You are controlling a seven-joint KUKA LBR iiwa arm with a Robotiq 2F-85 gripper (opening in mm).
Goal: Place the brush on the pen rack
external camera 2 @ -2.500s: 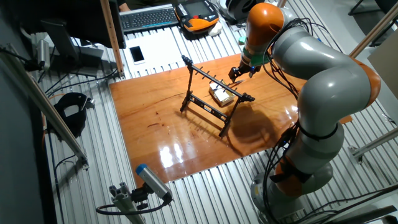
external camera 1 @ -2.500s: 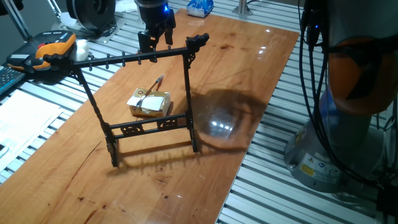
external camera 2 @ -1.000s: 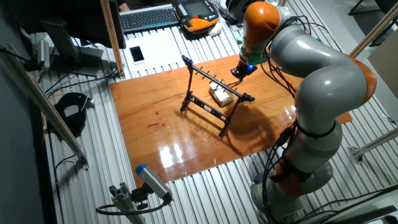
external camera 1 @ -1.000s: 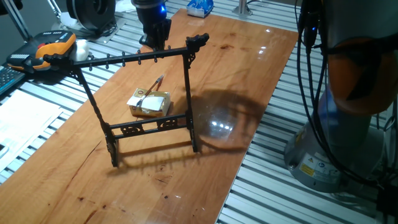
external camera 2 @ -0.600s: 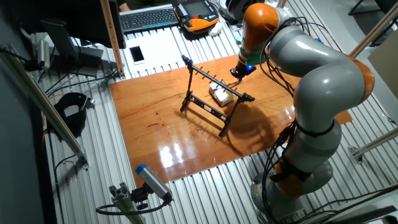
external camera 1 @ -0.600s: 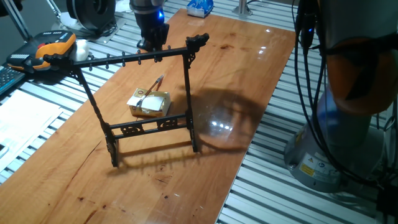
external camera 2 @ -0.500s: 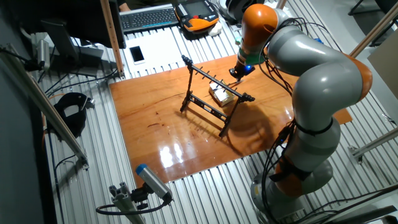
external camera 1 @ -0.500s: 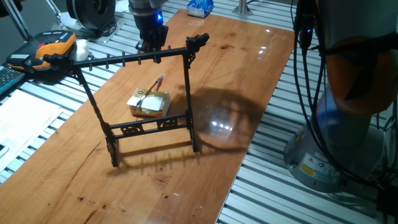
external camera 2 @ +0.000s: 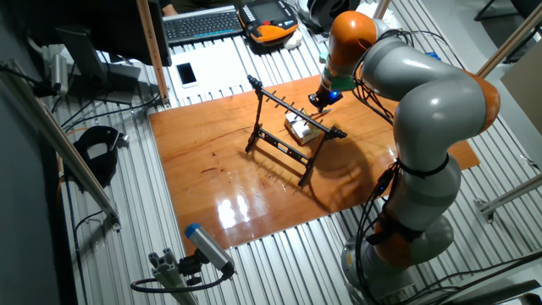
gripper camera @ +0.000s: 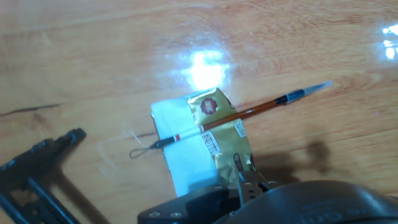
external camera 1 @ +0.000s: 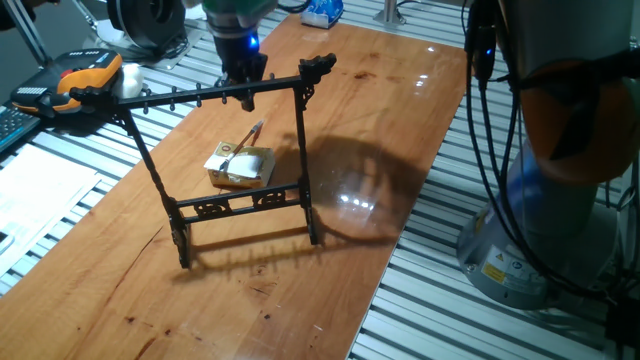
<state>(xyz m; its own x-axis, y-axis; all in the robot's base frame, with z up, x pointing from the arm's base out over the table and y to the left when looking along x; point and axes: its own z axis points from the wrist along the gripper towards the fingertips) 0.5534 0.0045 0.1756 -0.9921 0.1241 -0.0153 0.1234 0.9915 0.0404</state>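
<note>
Brush (gripper camera: pixel 239 114) lies across the gold-wrapped block (gripper camera: pixel 205 143) beside the pen rack (external camera 1: pixel 225 150). Gripper (external camera 1: pixel 243 72) above, finger state can't tell. Risk: thin handle rolls off block if nudged.

table (external camera 1: pixel 400 120) - glossy varnished wood | pen rack (external camera 1: pixel 230 150) - matt black | block (gripper camera: pixel 224 134) - shiny gold foil wrap

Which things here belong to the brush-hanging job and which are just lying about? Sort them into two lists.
Job:
brush, lying across the block
pen rack
gripper, behind the rack's top bar

Lying about:
yellowish block
orange handset
keyboard
blue packet
</note>
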